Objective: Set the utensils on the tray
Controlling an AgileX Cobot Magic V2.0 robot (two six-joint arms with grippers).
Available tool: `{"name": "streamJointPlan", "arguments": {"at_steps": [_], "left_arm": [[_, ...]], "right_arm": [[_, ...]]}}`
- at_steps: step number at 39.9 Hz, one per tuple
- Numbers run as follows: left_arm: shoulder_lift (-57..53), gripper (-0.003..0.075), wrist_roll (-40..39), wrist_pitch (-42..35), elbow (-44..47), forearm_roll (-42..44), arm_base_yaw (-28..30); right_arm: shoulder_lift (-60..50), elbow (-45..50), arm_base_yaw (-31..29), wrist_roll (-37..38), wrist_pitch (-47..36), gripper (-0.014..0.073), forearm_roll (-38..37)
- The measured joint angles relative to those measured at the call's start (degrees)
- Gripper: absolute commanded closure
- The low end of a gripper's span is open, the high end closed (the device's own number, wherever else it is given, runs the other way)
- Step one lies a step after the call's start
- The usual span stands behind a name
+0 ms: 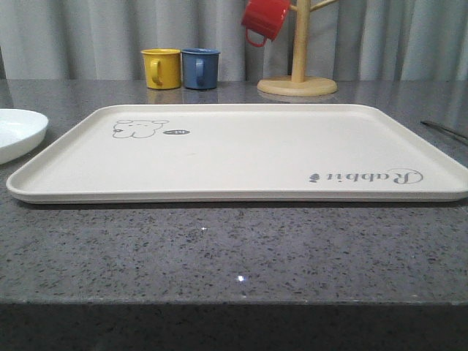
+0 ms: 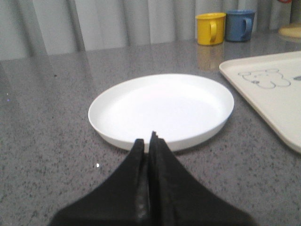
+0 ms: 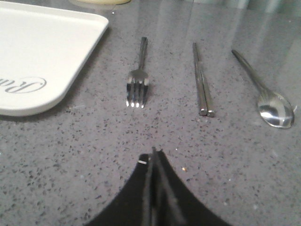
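1. As I look forward over the grey speckled table [image 1: 234,256], I find the tray [image 1: 241,150] lying flat across the middle, cream, with a low raised rim; nothing lies on it. An animal drawing [image 1: 139,128] marks its far left part and grey "Rabbit" script [image 1: 373,176] its near right part.
2. I record the white plate [image 2: 161,108] on the table just left of the tray, apart from it, and bare.
3. I see the left pincer [image 2: 150,141] pressed together, its black fingers meeting with no gap and gripping nothing. Its tips stand just short of the plate's near rim; I cannot tell whether they touch it.
4. I note the fork [image 3: 138,77], tines toward the camera, lying on the table just beside the tray's rounded corner and clear of it.
5. I note the pair of chopsticks next along. They look like two slim bars laid side by side.
6. I note the spoon [image 3: 263,92] farthest from the tray, bowl toward the camera. All three lie roughly parallel and apart.
7. I see the right pincer [image 3: 154,155] likewise closed tight and holding nothing, over bare table short of the fork's tines.
8. I log a yellow mug [image 1: 161,68] and a blue mug [image 1: 200,68] side by side behind the tray, and a red mug [image 1: 265,20] hanging on a wooden stand [image 1: 297,73].
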Motion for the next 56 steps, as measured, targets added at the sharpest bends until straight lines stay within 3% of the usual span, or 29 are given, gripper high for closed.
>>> {"name": "streamJointPlan", "arguments": {"at_steps": [7,14,20,28,35,42,45,51,53,56], "left_arm": [[0.0,0.0738,0.0,-6.24,-0.25,-4.46,0.0],[0.0,0.0738,0.0,-6.63,-5.21,-6.28,0.0],[3.44,0.0738,0.0,-3.43,-12.94,-6.4,0.0],[15.47,0.0738,0.0,1.13,-20.23,-6.4,0.0],[21.58,0.0738,0.0,1.82,-22.92,-4.81,0.0],[21.78,0.0715,0.0,1.55,-23.17,-4.06,0.0],[21.81,0.0615,0.0,1.55,-23.17,-4.06,0.0],[21.81,0.0215,0.0,1.55,-23.17,-3.97,0.0],[21.81,0.012,0.0,1.55,-23.17,-3.97,0.0],[21.81,0.0048,0.0,1.55,-23.17,-3.97,0.0]], "right_arm": [[0.0,0.0,0.0,0.0,-3.04,0.0659,-0.04],[0.0,-3.02,0.0,0.0,-3.15,0.0652,0.07],[0.71,-11.4,0.0,0.0,-0.53,0.0651,1.15],[10.62,-21.5,0.0,0.0,6.29,0.0651,5.24],[17.86,-24.03,0.0,0.0,7.04,0.0651,5.64],[18.4,-24.15,0.0,0.0,5.53,0.0624,5.57],[18.4,-24.15,0.0,0.0,5.01,0.0543,5.37],[18.4,-24.15,0.0,0.0,4.39,0.0237,2.78],[18.4,-24.15,0.0,0.0,4.29,0.0132,1.99],[18.4,-24.15,0.0,0.0,4.29,0.0005,0.93]]}}
